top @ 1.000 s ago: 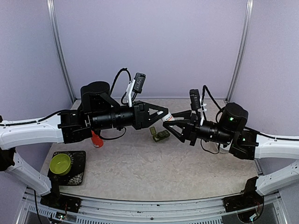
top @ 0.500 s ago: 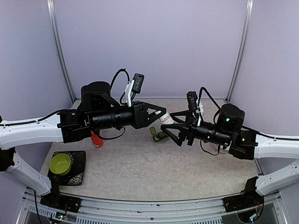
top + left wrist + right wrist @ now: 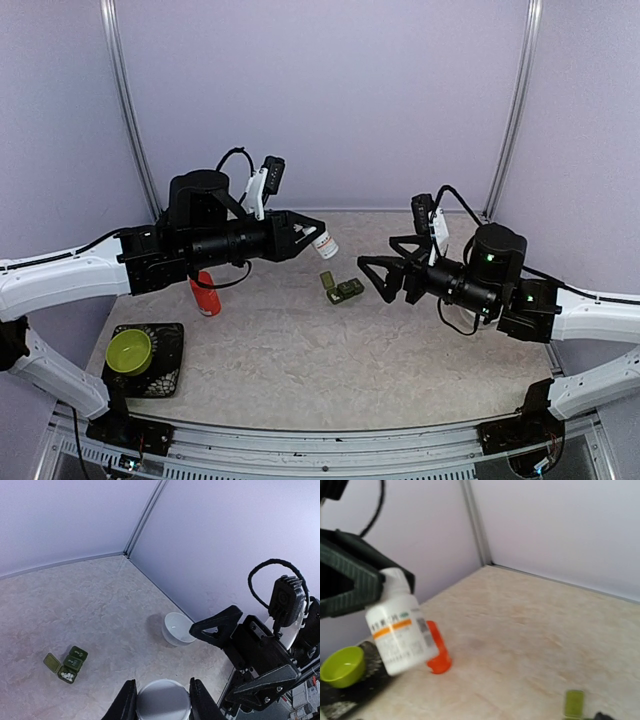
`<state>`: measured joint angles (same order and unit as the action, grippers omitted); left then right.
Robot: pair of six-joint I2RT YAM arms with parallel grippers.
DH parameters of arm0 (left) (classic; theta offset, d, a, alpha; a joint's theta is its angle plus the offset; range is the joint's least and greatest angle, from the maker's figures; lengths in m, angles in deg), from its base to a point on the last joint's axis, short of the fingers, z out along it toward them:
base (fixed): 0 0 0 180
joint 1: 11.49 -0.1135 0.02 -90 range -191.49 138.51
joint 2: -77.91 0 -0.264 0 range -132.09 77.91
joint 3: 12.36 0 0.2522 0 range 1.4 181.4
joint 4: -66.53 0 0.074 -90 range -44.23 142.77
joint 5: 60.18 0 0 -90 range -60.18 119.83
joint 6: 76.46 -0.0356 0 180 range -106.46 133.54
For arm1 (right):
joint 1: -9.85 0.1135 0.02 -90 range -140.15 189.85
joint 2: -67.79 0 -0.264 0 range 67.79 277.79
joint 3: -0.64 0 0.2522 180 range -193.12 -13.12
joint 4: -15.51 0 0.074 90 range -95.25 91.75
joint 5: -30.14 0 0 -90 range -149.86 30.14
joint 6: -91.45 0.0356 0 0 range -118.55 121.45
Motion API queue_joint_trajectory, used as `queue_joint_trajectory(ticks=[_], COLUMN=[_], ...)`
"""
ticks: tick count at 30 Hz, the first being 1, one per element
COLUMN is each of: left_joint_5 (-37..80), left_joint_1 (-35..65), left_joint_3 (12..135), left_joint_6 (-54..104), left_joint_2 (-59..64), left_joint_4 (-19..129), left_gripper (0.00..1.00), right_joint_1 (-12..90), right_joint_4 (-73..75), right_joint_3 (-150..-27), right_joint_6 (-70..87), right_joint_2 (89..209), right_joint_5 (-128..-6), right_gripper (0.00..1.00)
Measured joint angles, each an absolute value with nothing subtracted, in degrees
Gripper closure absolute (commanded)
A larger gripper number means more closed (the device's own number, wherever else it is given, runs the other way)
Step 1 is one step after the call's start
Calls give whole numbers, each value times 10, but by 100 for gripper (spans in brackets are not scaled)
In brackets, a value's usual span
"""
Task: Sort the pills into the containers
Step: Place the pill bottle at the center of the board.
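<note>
**Change over the last second.** The two sets of jaws were together above the box point(image 3: 342, 289), both at the bottle point(image 3: 325, 243). They now stand well apart. The right jaws have let go, spread wide and drawn back to the right. The left jaws have carried the bottle back to the left.

**Left jaws.** Pinching the small white bottle, with a finger point(image 3: 126, 706) on each side of it. The bottle is tilted in the air, above and left of the box (the right wrist view shows an orange band on its label).

**Right jaws.** Spread wide, with nothing between them and touching nothing. They are held off the counter point(image 3: 300, 350), near the box on its right, and point towards it.

**Box.** Dark green, three cells in a short row, lying on the counter between the two arms. The lid point(image 3: 50, 662) of one end cell lies open beside it.

**Pills** point(image 3: 69, 676). Tiny whitish pieces, lying in that open end cell.

**Other items on the counter.**
- White bowl point(image 3: 175, 629), towards the far right, near the wall.
- Orange bottle point(image 3: 204, 295), upright below the left arm.
- Lime bowl point(image 3: 128, 350), on a black tray point(image 3: 165, 375) at the near left corner.

**Counter.** Beige and mottled, like stone.

**Room.** Pale lavender walls on three sides, with a metal strip point(image 3: 125, 110) at each back corner.
</note>
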<state>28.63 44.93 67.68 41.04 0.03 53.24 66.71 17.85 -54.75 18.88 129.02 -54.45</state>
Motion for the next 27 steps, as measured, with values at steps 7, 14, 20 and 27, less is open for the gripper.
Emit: queue_joint_trajectory(ticks=[7,14,20,27], left_joint_5=[302,321,338,363], left_joint_1=[410,387,370,351], left_joint_3=[653,643,637,630], left_joint_6=[399,387,375,363], left_joint_2=[3,3,3,3], left_joint_4=[515,502,497,483], left_gripper=[81,81,81,81], right_joint_1=[667,666,659,654], right_joint_4=[148,123,107,84], right_joint_3=[-547,-547,-533,-508], right_joint_6=[192,194,202,207], right_joint_2=[1290,1290,1291,1290], right_joint_5=[-494,-468,-452,-443], right_gripper=[0,0,0,0])
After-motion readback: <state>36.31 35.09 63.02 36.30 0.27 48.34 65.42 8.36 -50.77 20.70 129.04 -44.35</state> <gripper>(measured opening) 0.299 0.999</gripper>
